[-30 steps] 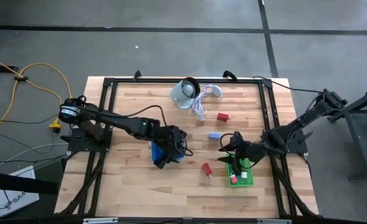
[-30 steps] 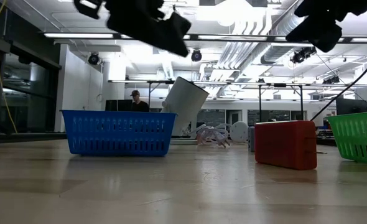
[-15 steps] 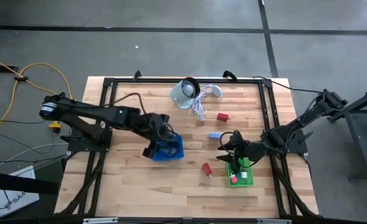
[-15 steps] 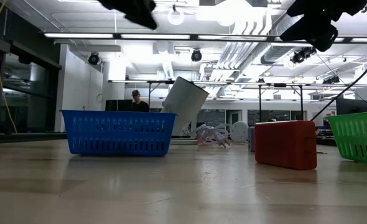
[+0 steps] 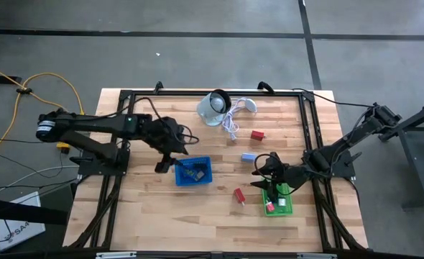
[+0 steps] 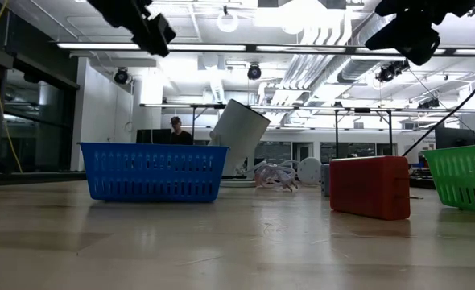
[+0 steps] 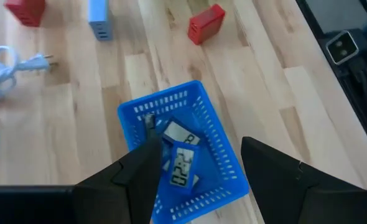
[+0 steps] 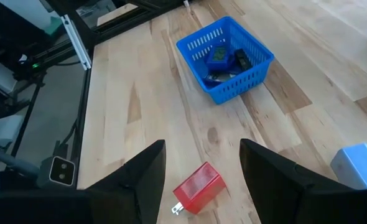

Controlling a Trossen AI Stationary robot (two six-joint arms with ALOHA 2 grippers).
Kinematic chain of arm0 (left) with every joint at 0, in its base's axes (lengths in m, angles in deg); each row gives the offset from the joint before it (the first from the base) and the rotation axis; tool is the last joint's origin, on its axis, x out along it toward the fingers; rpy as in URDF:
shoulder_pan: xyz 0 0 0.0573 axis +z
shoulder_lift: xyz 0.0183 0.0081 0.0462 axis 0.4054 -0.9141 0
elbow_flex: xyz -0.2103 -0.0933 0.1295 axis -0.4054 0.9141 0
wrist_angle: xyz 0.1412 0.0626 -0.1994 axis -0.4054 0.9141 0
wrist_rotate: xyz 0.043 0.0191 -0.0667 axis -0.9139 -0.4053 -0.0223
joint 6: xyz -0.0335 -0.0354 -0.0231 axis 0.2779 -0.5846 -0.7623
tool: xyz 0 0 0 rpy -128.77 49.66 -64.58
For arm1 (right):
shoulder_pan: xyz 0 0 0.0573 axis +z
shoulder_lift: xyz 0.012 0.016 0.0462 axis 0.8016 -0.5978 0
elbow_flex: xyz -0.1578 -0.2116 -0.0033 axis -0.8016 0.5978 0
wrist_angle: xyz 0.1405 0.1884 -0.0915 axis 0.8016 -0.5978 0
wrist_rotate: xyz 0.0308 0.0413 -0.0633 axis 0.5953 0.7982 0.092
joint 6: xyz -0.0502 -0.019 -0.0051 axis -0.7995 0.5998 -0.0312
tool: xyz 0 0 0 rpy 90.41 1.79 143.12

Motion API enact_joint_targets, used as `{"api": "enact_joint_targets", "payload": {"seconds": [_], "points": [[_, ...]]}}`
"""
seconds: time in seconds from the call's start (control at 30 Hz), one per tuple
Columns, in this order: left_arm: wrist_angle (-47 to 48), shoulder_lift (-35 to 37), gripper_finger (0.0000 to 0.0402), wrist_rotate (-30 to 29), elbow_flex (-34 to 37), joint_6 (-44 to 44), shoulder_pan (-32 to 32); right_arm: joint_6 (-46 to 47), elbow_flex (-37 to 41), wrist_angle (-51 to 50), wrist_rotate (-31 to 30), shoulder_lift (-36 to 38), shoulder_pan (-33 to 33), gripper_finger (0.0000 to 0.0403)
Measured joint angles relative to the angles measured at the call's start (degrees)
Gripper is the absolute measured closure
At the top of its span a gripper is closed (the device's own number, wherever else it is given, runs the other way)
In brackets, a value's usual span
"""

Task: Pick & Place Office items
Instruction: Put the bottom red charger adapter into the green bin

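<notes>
My left gripper (image 5: 166, 163) hangs open in the air just left of the blue mesh basket (image 5: 193, 172). In its wrist view the open fingers frame the blue basket (image 7: 178, 155), which holds dark blue-black rectangles and small bits. My right gripper (image 5: 258, 177) is open, raised beside the green basket (image 5: 282, 201), which holds red and pale pieces. Flat on the table lie one red block (image 5: 238, 195), another red block (image 5: 257, 134) and a pale blue block (image 5: 248, 156). From the right wrist, the near red block (image 8: 198, 186) shows below, between the open fingers.
A white round device (image 5: 213, 106) with its white cable (image 5: 231, 126) sits near the table's far edge. A black frame rail (image 5: 126, 137) runs around the table. Bare wood lies near and left of the blue basket. A person (image 6: 174, 129) sits in the room beyond.
My left gripper has drawn back from above the blue basket toward the table's left edge and slightly toward the far edge, staying raised; the basket now shows uncovered. My right arm has kept still.
</notes>
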Motion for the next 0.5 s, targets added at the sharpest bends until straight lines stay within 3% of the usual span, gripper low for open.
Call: {"api": "enact_joint_targets", "payload": {"seconds": [0.3, 0.5], "points": [[-14.1, 13.1, 0.0190, 5.0, 16.5, -2.3, 5.2, -0.1, 0.0, 0.0, 0.0, 0.0, 1.6, 0.0211], [-26.4, 21.5, 0.0190, 4.9, 26.7, -5.3, 5.6, -0.1, 0.0, 0.0, 0.0, 0.0, 1.8, 0.0211]]}}
